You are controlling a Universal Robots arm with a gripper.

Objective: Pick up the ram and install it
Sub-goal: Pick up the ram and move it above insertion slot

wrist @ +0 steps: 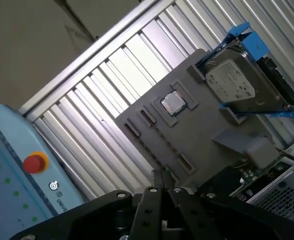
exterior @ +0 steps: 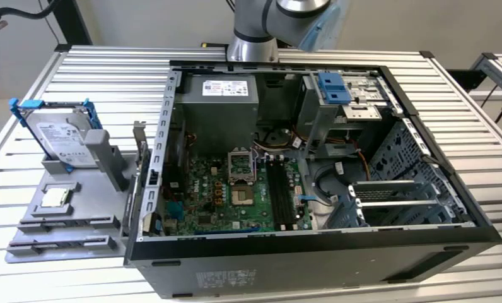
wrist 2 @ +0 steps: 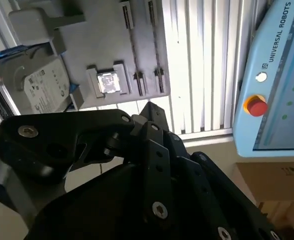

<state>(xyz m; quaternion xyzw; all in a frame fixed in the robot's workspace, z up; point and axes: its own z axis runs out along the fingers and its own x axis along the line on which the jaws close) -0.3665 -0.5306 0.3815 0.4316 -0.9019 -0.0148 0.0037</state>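
My pincer, jaws drawn together on nothing, hangs above the slatted table, facing the grey tray (a hard drive and small chip sit there). The ram appears seated among the motherboard's black slots inside the open computer case.

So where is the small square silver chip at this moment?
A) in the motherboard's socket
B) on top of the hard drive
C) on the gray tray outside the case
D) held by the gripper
C: the chip lies in its seat on the gray tray, beside the open case and near the upright hard drive.
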